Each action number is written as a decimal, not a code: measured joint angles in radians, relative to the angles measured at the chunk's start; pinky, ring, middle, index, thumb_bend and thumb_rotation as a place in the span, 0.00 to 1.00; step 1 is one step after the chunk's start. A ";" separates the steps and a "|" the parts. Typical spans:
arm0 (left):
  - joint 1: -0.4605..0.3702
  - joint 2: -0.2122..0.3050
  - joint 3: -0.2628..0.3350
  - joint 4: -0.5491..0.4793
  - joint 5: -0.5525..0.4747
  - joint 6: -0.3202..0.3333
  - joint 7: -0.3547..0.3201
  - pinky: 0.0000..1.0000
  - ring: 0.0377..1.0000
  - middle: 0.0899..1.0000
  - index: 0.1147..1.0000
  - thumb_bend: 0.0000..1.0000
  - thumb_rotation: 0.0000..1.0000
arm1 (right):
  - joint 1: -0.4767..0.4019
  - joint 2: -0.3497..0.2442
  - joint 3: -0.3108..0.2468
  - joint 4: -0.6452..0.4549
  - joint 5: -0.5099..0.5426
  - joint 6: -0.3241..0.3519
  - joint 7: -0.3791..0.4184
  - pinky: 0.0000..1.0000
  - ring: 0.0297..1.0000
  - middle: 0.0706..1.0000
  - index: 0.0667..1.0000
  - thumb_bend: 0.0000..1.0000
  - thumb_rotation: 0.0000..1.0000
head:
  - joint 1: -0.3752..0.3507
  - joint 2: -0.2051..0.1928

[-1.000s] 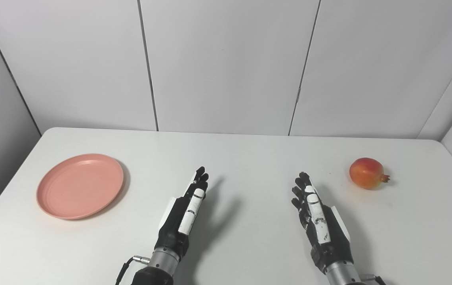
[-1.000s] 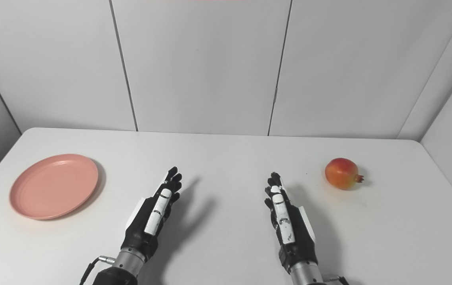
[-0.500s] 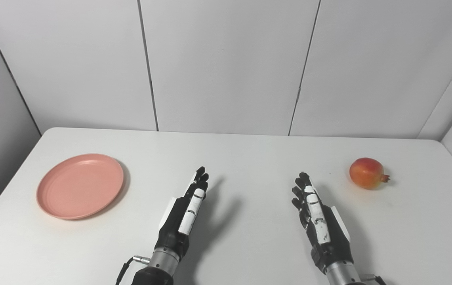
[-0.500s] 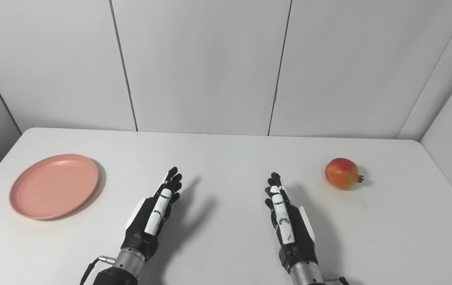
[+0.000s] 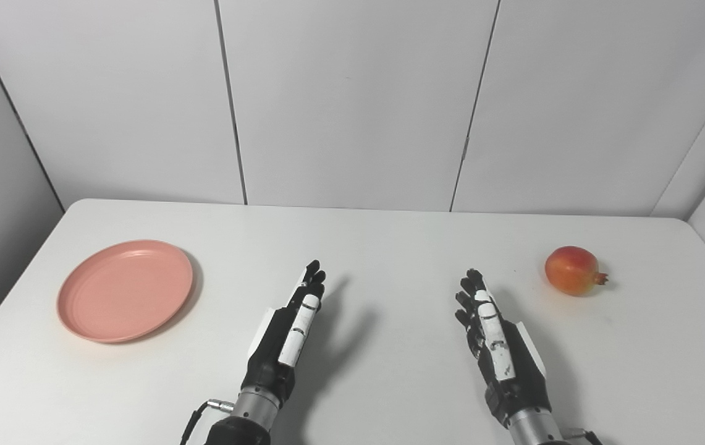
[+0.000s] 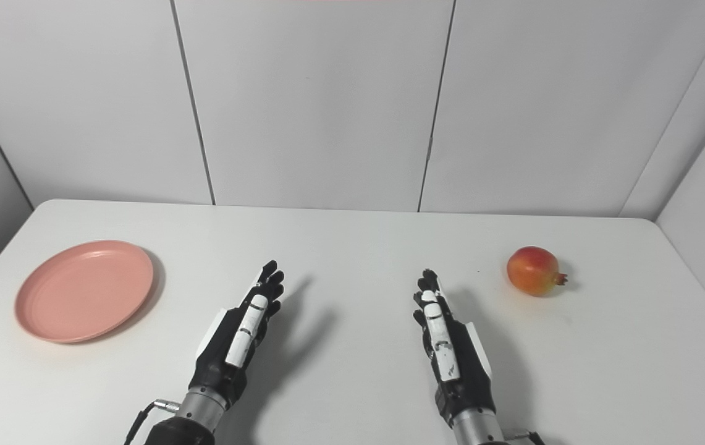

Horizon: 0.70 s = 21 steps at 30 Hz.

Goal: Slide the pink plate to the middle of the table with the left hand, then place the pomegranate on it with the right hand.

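Observation:
A round pink plate (image 5: 125, 289) lies flat at the left side of the white table (image 5: 389, 247). A red-orange pomegranate (image 5: 571, 271) rests on the table at the right, its crown pointing right. My left hand (image 5: 287, 334) hovers over the near middle of the table, open, fingers stretched forward, well to the right of the plate. My right hand (image 5: 495, 340) is beside it, also open and holding nothing, below and left of the pomegranate. Neither hand touches anything.
White panelled walls (image 5: 352, 99) close off the back of the table, and angled side walls stand at its left and right ends. A thin cable (image 5: 194, 417) loops out at my left wrist.

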 measured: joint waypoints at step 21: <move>-0.010 -0.073 -0.044 0.088 0.062 -0.049 0.067 1.00 1.00 1.00 1.00 0.45 1.00 | 0.015 -0.078 -0.050 0.001 0.061 -0.017 0.047 1.00 1.00 1.00 1.00 0.25 1.00 | 0.345 -0.127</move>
